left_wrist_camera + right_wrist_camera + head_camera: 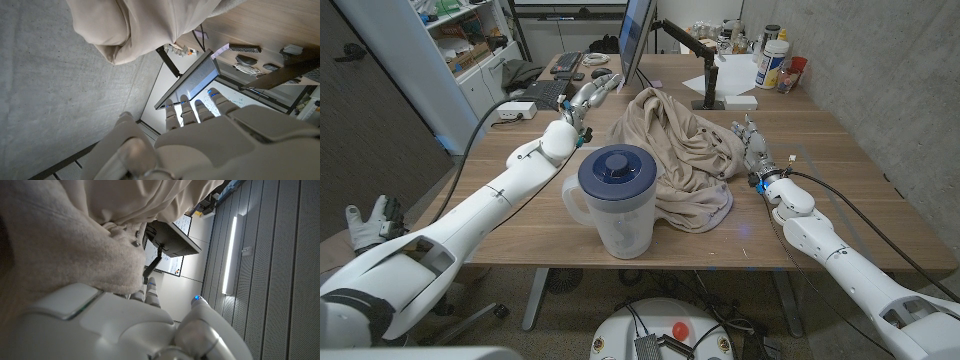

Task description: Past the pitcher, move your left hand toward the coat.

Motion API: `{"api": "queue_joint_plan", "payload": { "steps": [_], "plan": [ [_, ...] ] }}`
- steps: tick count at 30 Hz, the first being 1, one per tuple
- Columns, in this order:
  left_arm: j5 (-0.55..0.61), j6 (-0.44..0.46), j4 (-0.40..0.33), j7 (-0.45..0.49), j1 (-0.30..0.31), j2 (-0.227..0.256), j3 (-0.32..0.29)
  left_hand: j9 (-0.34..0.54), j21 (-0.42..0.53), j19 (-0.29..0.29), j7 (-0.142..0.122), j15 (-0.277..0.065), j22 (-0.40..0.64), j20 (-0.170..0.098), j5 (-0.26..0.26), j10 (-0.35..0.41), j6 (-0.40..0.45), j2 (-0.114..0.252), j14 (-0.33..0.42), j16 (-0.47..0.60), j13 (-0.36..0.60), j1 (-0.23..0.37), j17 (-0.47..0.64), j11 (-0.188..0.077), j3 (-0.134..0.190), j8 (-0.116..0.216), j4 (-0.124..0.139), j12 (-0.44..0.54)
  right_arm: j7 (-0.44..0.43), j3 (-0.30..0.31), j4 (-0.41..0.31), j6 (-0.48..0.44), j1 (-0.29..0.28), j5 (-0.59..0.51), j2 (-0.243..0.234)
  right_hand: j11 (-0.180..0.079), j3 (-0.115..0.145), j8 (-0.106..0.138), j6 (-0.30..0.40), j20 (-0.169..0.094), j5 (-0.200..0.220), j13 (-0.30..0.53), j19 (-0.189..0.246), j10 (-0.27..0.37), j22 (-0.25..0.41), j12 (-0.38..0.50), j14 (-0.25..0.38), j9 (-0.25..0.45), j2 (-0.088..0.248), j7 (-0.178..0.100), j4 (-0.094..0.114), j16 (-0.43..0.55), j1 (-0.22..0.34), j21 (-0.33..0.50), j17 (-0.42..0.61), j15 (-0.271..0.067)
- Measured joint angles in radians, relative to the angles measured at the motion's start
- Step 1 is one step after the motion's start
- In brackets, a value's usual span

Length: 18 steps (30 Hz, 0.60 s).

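Note:
A clear pitcher (618, 200) with a dark blue lid stands near the table's front edge. Behind it and to its right a crumpled beige coat (680, 150) lies on the table. My left hand (590, 98) is raised beyond the pitcher, just left of the coat, fingers stretched out and holding nothing. In the left wrist view the left hand (200, 135) shows with straight fingers, and the coat (135, 25) lies a short way off. My right hand (752, 148) stands at the coat's right edge, fingers extended; in the right wrist view the coat (65, 255) presses close against the right hand (125, 325).
A monitor (636, 35) on an arm stands just behind the coat and my left hand. A keyboard (567, 63) and mouse lie at the far left, white containers (772, 62) at the far right. A concrete wall borders the table's right side.

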Motion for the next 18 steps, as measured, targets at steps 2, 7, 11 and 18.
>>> {"api": "queue_joint_plan", "payload": {
  "steps": [2, 7, 11, 18],
  "plan": [
    [0.026, 0.016, -0.009, -0.005, -0.005, 0.006, 0.008, 0.000, 0.000, 0.004, 0.000, 0.004, 0.000, 0.004, 0.007, 0.008, 0.000, -0.003, 0.004, 0.000, 0.000, -0.003, 0.000, 0.000, -0.003, 0.000, -0.003, 0.000, 0.000, 0.000, 0.001, 0.000, 0.000, 0.000, 0.000, 0.000, 0.000, 0.000, 0.000, 0.000, 0.000, 0.000, 0.000, 0.000, 0.000, 0.000, 0.000, 0.000, 0.000, 0.000, 0.000, 0.000, 0.000, 0.000, 0.000, 0.000],
    [0.064, 0.037, -0.025, -0.010, -0.009, 0.016, 0.017, 0.000, 0.000, 0.011, -0.001, 0.000, 0.000, 0.003, 0.009, 0.013, 0.009, -0.004, 0.010, 0.000, 0.000, -0.004, 0.000, -0.002, -0.004, 0.000, -0.004, 0.000, -0.001, -0.001, 0.002, 0.000, 0.001, -0.002, 0.000, 0.000, 0.000, 0.000, 0.000, 0.000, 0.000, 0.000, 0.000, 0.000, 0.000, 0.000, 0.000, 0.000, 0.000, 0.000, 0.000, 0.000, 0.000, 0.000, 0.000, 0.000],
    [0.086, 0.051, -0.039, -0.015, -0.009, 0.024, 0.019, 0.000, 0.000, 0.012, -0.002, 0.000, 0.000, 0.002, 0.009, 0.013, 0.010, -0.008, 0.010, 0.000, 0.000, -0.008, 0.000, -0.002, -0.004, 0.000, -0.004, 0.000, -0.002, -0.002, 0.003, -0.001, 0.002, -0.004, 0.000, 0.000, 0.000, 0.000, 0.000, 0.000, 0.000, 0.000, 0.000, 0.000, 0.000, 0.000, 0.000, 0.000, 0.000, 0.000, 0.000, 0.000, 0.000, 0.000, 0.000, 0.000],
    [0.121, 0.083, -0.081, -0.024, -0.002, 0.045, 0.016, 0.000, 0.000, 0.018, -0.004, 0.005, 0.000, -0.003, 0.009, 0.012, 0.018, -0.008, 0.015, 0.000, 0.000, -0.008, 0.000, -0.002, -0.004, 0.000, -0.004, 0.000, -0.005, -0.003, 0.003, -0.004, 0.003, -0.007, 0.001, 0.004, 0.000, 0.000, 0.000, 0.000, 0.000, 0.000, 0.000, -0.004, 0.000, 0.000, -0.004, 0.000, 0.000, 0.000, 0.000, 0.000, 0.000, -0.004, -0.005, -0.004]
  ]
}}
